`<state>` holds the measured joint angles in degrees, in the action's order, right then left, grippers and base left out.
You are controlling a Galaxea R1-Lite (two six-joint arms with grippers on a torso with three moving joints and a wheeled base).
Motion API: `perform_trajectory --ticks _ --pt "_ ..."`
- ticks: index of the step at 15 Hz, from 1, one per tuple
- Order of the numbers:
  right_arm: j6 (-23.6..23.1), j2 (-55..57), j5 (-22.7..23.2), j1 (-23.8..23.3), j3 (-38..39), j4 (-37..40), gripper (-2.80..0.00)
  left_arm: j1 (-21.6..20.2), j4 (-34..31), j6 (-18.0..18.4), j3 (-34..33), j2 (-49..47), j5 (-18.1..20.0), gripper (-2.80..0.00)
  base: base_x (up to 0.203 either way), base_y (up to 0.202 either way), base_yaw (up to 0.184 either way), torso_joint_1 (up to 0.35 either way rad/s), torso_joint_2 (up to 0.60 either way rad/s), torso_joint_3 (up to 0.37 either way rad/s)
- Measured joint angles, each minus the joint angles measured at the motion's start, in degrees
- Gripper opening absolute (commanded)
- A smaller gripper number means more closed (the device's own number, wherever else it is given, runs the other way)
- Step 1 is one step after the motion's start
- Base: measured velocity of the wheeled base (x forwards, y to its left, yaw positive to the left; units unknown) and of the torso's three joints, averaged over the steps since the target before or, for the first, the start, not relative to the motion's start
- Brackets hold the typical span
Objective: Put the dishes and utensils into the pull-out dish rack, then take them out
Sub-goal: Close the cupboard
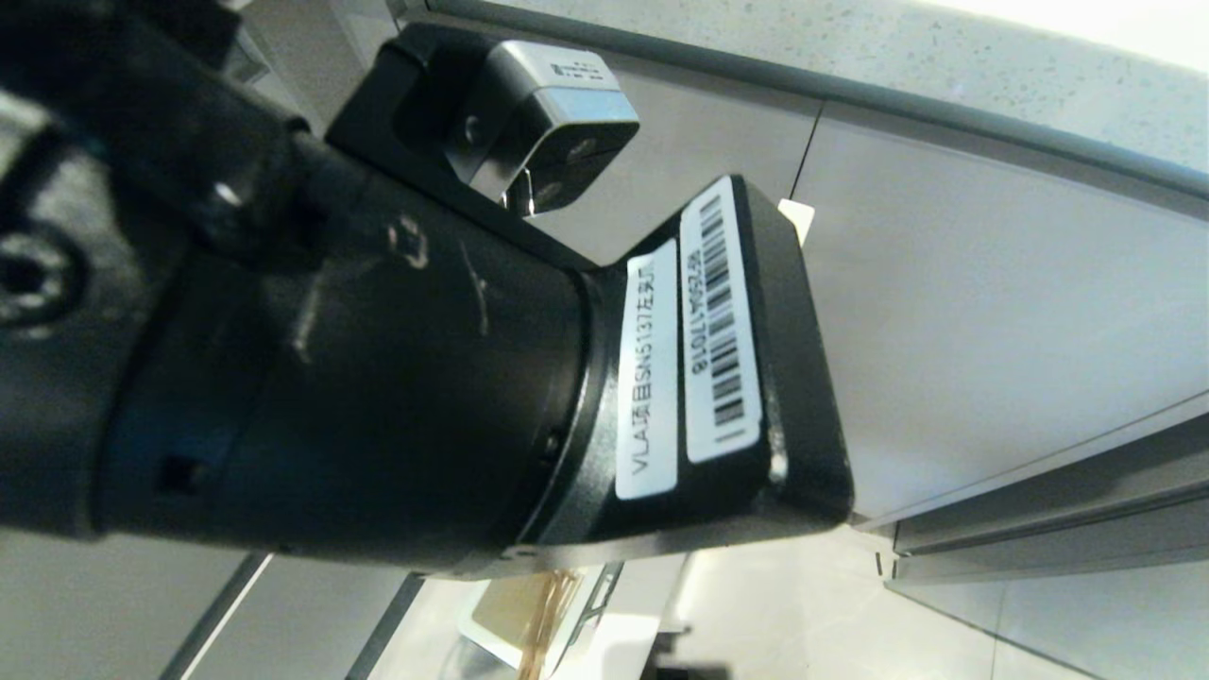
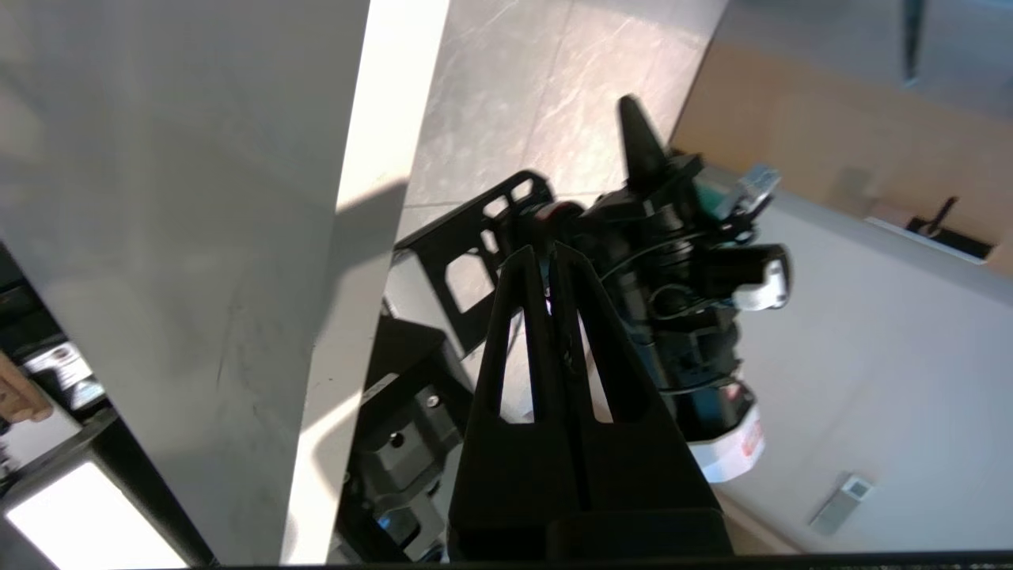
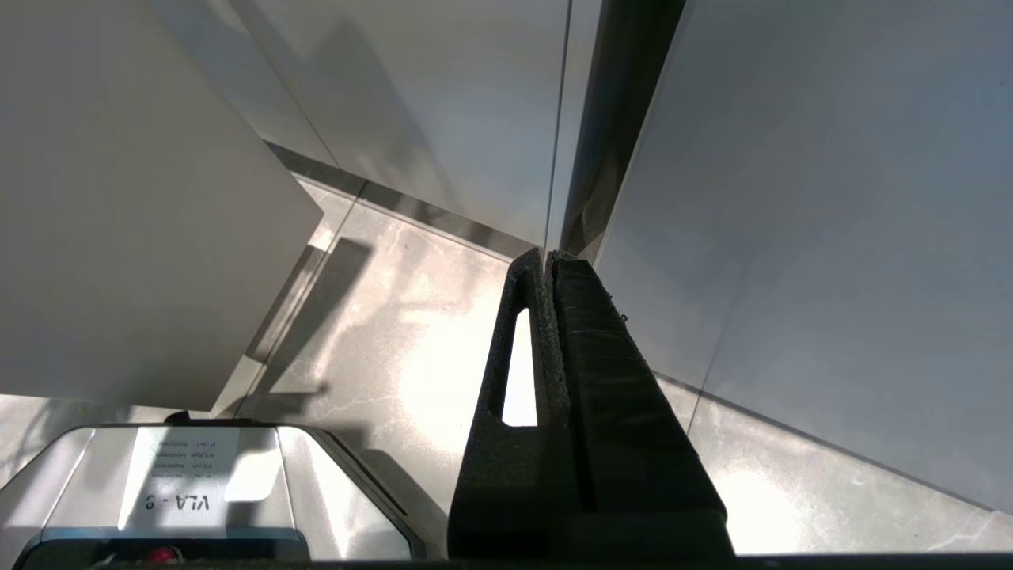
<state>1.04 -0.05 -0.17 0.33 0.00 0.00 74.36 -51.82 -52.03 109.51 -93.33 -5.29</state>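
- Two grippers are seen, each from its own wrist camera; both have their fingers pressed together with nothing between them.
- Left gripper (image 2: 546,257): shut and empty. It is aimed over the floor (image 2: 506,95) towards the robot's own right arm (image 2: 681,261), with a pale panel (image 2: 174,237) just beside it.
- Right gripper (image 3: 548,257): shut and empty, hung low over the floor beside cabinet fronts (image 3: 831,237). It is judged parked.
- Most of the head view is blocked by the left wrist (image 1: 397,359). Its fingers are hidden there.
- Rack (image 1: 505,604): only a sliver is shown under the wrist, at the lower edge of the head view. An orange-brown board and a white rim can be made out.
- Chopsticks (image 1: 543,614): thin light-brown sticks are seen lying on that board. They are taken to be the chopsticks, though too little is shown to be sure.
- Their long axis is run roughly up and down the head view, slightly slanted.
- No plate, bowl or spoon can be found in any view, so how full the rack is cannot be told.
- Key relation: the rack is placed below the left wrist, and nothing of it is caught by the left wrist camera. The fingers are therefore judged to be pointed away from it.
- The left arm is judged much the nearer.
- Next move, as a judgement: the left wrist would need to be turned down towards the rack and the fingers spread before anything is taken.
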Motion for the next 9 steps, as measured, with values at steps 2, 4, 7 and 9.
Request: perform_trajectory --ticks 2,4,7,9 --pt "0.0 0.0 -0.01 0.0 0.0 0.0 -2.8 0.21 -1.32 0.41 0.0 -0.64 -0.16 -2.8 0.0 0.0 0.0 0.0 0.0 0.0" --pt "0.0 0.0 -0.01 -0.01 0.0 0.0 -2.8 0.37 -3.3 1.56 -0.05 -1.07 -0.46 -2.8 0.0 0.0 0.0 0.0 0.0 0.0" --pt "0.01 0.0 0.0 -0.01 0.0 0.0 -2.8 0.42 -3.92 1.73 -0.11 -1.38 -1.56 -2.8 0.0 0.0 0.0 0.0 0.0 0.0" --pt "0.01 0.0 0.01 -0.02 0.0 0.0 -2.8 0.44 -4.17 1.74 -0.24 -1.61 -4.03 -2.8 0.0 0.0 0.0 0.0 0.0 0.0"
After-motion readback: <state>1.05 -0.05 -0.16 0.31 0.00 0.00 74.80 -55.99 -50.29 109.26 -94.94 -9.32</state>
